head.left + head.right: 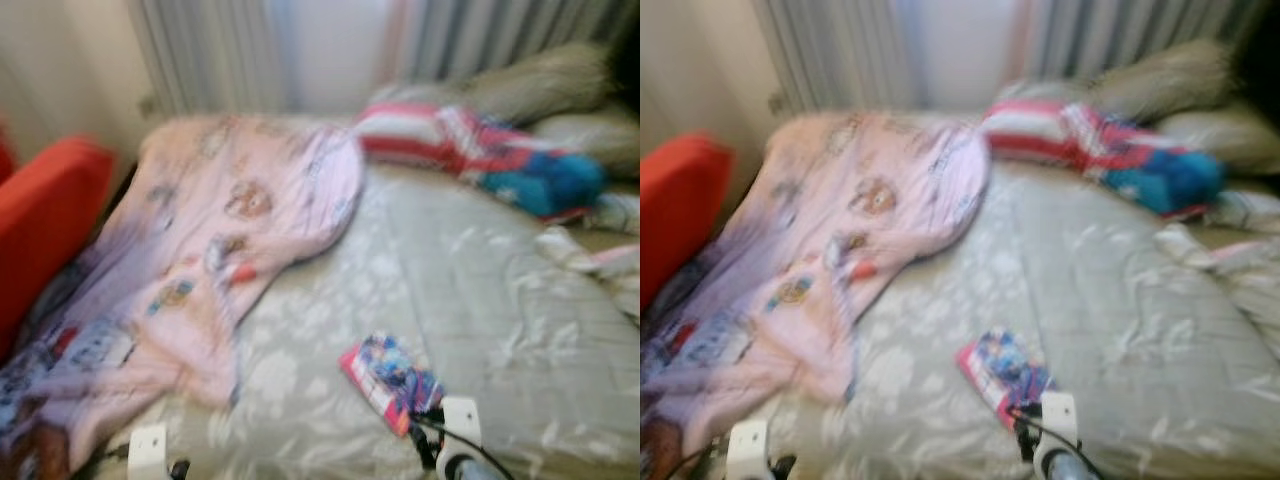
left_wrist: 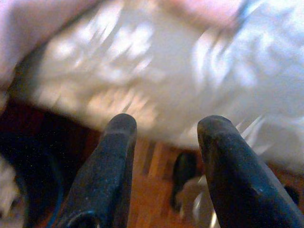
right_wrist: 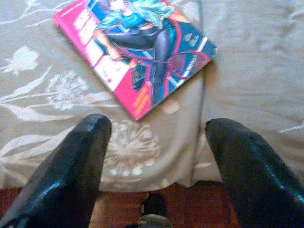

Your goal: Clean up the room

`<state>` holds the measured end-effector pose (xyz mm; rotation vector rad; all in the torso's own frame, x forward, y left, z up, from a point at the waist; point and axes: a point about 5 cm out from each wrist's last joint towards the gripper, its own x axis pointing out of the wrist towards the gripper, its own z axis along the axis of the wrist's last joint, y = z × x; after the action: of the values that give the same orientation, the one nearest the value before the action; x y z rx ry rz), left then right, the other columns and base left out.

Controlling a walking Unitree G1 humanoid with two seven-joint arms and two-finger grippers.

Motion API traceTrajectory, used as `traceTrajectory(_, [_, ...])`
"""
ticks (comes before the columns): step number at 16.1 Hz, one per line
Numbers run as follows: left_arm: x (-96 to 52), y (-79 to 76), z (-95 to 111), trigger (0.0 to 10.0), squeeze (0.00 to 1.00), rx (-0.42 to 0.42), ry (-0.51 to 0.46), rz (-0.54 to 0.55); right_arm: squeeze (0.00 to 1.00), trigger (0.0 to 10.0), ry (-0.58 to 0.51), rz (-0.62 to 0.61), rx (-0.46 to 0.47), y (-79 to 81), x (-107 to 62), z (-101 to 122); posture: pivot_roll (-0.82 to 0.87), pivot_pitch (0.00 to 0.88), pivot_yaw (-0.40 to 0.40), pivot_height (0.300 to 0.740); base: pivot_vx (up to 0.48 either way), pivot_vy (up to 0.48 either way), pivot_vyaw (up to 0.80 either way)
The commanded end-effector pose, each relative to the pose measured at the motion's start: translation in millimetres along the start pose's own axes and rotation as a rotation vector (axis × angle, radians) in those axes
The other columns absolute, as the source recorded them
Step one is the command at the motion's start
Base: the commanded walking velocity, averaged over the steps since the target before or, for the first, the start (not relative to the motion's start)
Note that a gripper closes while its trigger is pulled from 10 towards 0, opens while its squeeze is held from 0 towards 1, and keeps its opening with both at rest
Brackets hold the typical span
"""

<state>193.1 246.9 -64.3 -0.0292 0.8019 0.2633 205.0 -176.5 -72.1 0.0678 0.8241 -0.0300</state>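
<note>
A pink and blue comic book (image 1: 390,381) lies flat on the grey flowered bed sheet (image 1: 480,300) near the bed's front edge. In the right wrist view the book (image 3: 137,52) lies just beyond my right gripper (image 3: 156,137), which is open and empty above the sheet's edge. My left gripper (image 2: 166,133) is open too, held off the front edge of the bed over the wooden floor. A pink printed blanket (image 1: 200,250) is draped over the bed's left side and hangs down. A red, white and blue bundle of cloth (image 1: 470,145) lies at the back.
A red chair (image 1: 40,230) stands left of the bed. Grey pillows (image 1: 560,85) are piled at the back right, with crumpled light cloth (image 1: 600,255) at the right edge. Curtains (image 1: 220,50) hang behind the bed. Both head views are blurred.
</note>
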Motion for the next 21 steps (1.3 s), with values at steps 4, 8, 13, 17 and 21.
traceTrajectory(4, [-1.5, -4.3, -8.5, 10.0, 0.0, 0.001, 0.033, -0.008, 0.0, 10.0, 0.02, -0.011, 0.015, -5.8, -2.6, -8.0, 0.17, 0.041, -0.006, 0.74, 0.0, 0.0, 0.4])
traceTrajectory(8, [-1.0, -4.8, -4.9, 10.0, 0.0, -0.006, 0.006, -0.013, 0.0, 10.0, -0.013, -0.003, 0.024, -5.8, -2.8, -5.4, 0.17, 0.048, -0.006, 0.74, 0.0, 0.0, 0.0])
traceTrajectory(13, [1.1, -2.4, 6.4, 10.0, 0.0, -0.019, -0.033, -0.036, 0.0, 10.0, -0.032, -0.03, 0.083, -7.4, -3.4, -5.3, 0.17, 0.048, -0.007, 0.74, 0.0, 0.0, 0.0])
traceTrajectory(17, [2.3, -8.0, 8.6, 10.0, 0.0, 0.012, -0.023, -0.073, 0.0, 10.0, -0.01, -0.074, 0.173, -8.8, -4.2, -10.7, 0.16, 0.035, -0.002, 0.74, 0.0, 0.0, 0.0])
traceTrajectory(21, [0.7, -11.1, -1.8, 10.0, 0.0, 0.041, 0.029, -0.083, 0.0, 10.0, 0.047, -0.161, 0.299, -11.3, -5.7, -20.3, 0.16, 0.016, 0.004, 0.74, 0.0, 0.0, 0.0])
